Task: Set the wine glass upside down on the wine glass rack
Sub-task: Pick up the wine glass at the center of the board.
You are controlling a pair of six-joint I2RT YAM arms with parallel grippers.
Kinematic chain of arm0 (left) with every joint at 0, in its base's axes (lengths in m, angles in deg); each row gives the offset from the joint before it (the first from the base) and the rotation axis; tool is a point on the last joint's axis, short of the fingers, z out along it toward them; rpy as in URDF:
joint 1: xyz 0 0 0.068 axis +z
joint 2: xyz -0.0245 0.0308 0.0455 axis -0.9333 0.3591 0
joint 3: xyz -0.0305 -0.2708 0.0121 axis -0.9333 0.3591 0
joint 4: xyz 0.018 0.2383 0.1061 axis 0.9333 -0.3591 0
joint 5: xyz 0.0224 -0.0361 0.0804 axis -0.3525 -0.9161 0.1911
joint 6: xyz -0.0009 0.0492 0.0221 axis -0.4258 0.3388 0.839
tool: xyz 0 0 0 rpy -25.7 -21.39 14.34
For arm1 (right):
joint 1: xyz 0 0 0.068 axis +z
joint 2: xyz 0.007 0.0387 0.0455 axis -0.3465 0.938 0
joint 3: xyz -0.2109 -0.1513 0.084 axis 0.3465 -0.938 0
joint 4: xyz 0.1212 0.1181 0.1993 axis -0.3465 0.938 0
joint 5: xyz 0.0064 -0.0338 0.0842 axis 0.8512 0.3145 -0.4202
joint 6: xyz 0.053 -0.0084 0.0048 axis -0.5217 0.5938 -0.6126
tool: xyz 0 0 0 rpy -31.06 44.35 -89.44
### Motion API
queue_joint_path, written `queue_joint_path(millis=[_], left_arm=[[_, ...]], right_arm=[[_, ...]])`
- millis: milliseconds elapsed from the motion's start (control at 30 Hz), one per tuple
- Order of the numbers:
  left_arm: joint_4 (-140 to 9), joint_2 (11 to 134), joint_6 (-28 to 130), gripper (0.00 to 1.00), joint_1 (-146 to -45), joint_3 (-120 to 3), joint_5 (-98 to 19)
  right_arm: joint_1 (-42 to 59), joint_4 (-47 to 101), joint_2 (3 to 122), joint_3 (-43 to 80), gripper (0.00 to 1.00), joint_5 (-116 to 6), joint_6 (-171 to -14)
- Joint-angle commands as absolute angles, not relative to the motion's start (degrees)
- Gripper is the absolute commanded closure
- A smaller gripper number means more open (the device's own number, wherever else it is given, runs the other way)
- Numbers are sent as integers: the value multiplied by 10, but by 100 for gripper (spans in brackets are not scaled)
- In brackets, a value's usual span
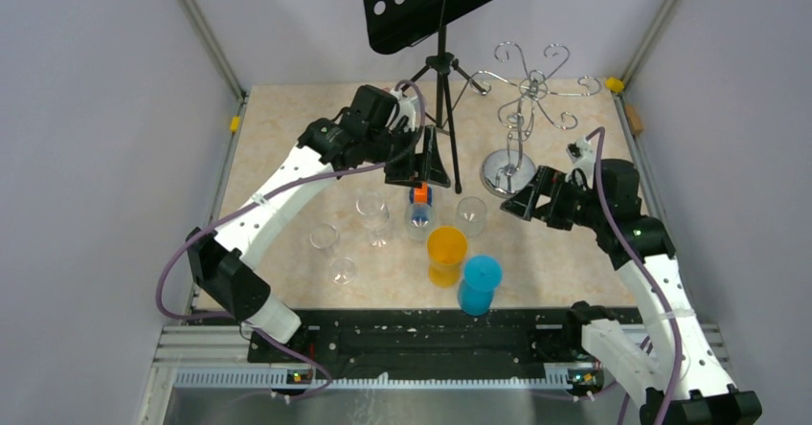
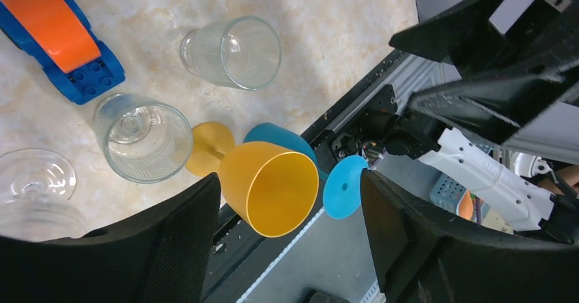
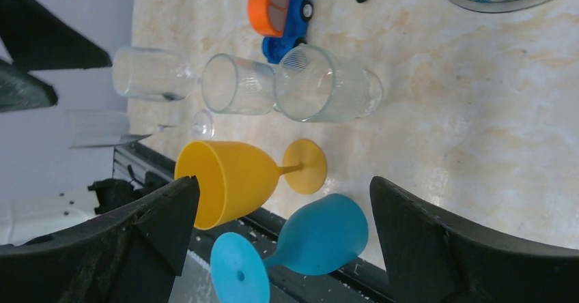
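Left claw (image 2: 290,187): jaws wide, gripping nothing. The black, grainy fingers (image 2: 164,248) run off the lower edge of the wrist view.
Below left claw: it hangs over a blue brick-studded toy car with an orange roof (image 1: 419,195). A clear tumbler by the car (image 1: 418,219) stands just nearer.
Right claw (image 3: 283,187): jaws wide, empty. The matte black fingers (image 3: 437,241) are cut off at the frame's bottom. The claw hangs just beside the rack's base.
Yellow plastic goblet (image 1: 446,250): opaque and smooth, upright on its round foot, towards the near edge.
Blue plastic goblet (image 1: 479,281): opaque, standing on its rim with the flat foot disc uppermost. It is just beside the yellow one; I cannot tell whether they touch.
Clear stemmed wine glass (image 1: 372,216): upright, left of the car, apart from the rack. Its walls wash out against the surface.
Second clear stemmed glass (image 1: 327,241): farther left. In the right wrist view it is only a faint outline.
Clear tumbler near the rack (image 1: 471,214): straight-sided, standing between the car and the right claw.
Shiny chrome wire wine glass rack (image 1: 522,119): round domed mirror base, thin post and curled hook arms, at the far right, well apart from the goblets. The wires are hard to trace against the wall. In the right wrist view only the base rim shows, cut off at the top.
Black tripod music stand (image 1: 440,4): perforated desk cut off at the top edge. It stands left of the rack.
Beige marbled tabletop (image 1: 287,128): carries everything listed.
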State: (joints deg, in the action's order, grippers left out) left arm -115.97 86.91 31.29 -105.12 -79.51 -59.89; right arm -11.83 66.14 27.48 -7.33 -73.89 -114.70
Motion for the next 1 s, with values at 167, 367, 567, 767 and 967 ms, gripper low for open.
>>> queue_joint_path(millis=[167,367,567,767,967], left_arm=[[-1117,835,311,22,-1054,-800,-551],[-1112,838,295,24,-1055,-771,-613],[-1106,836,285,26,-1063,-748,-669],[-1115,842,315,28,-1103,-746,-722],[-1174,885,369,30,-1163,-789,-746]], right_arm=[[-119,591,254,-79,4,-869,-1141],[-120,592,247,-98,4,-889,-1152],[-120,659,252,-96,4,-818,-1149],[-122,656,257,-100,4,-821,-1148],[-132,660,256,-105,4,-807,-1153]])
